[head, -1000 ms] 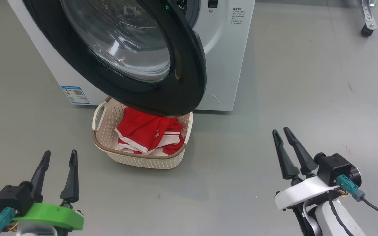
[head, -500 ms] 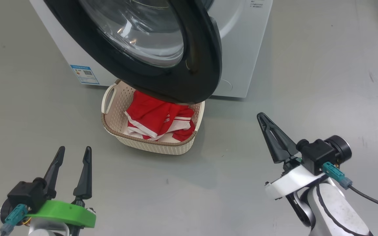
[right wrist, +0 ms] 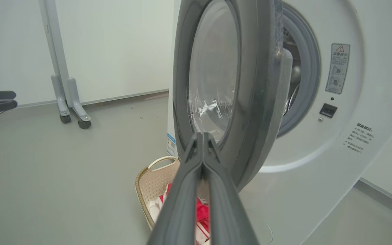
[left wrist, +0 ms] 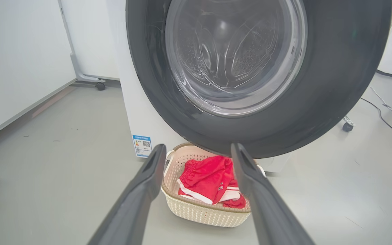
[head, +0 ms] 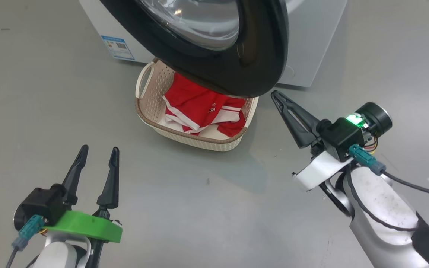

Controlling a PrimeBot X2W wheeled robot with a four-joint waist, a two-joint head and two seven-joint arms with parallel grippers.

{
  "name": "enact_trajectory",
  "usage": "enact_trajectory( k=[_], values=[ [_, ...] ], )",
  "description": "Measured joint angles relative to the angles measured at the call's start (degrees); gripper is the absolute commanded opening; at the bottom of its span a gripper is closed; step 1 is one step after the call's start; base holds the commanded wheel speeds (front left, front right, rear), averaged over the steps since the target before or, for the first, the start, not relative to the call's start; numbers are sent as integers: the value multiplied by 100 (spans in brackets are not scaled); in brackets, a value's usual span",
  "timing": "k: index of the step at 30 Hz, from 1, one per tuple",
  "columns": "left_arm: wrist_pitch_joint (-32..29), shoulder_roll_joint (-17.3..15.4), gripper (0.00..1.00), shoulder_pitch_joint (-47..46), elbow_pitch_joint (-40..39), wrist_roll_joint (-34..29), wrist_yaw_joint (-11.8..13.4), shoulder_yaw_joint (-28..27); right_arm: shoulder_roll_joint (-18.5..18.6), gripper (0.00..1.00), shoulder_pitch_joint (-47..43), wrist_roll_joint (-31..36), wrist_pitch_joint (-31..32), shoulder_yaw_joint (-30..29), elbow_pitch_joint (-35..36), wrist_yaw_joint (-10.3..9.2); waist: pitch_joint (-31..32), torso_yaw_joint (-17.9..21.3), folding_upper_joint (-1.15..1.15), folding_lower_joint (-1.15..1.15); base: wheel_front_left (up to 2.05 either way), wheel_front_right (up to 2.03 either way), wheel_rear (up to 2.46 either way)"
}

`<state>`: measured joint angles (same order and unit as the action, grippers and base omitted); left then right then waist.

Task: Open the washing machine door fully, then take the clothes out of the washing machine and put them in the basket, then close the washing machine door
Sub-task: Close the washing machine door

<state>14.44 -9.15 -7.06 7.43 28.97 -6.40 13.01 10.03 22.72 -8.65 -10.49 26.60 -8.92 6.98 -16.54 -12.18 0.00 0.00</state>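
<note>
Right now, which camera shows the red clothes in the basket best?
The head view: it looks down into the basket, so the clothes lie in plain sight, the door covering only their far edge. The left wrist view shows them from the side. In the right wrist view, the fingers of the right gripper hide most.

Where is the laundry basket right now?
In the head view's upper middle, the basket sits on the floor before the washing machine, under the open door's lower edge, holding red clothes.
</note>
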Motion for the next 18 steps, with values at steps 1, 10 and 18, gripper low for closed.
enact_trajectory(
  k=[1,10,18],
  values=[
    [0,3,100,-35,-1,-44,-3,35,33,0,86,16,21,11,-19,1,-55,-39,0,0,0,0,0],
    [0,233,100,-356,-20,-82,-46,111,286,0,815,30,230,54,-174,1,-571,-382,0,0,0,0,0],
    [0,370,100,-591,-11,-82,-47,119,505,0,1329,2,263,-49,-314,1,-985,-630,0,0,0,0,0]
  ],
)
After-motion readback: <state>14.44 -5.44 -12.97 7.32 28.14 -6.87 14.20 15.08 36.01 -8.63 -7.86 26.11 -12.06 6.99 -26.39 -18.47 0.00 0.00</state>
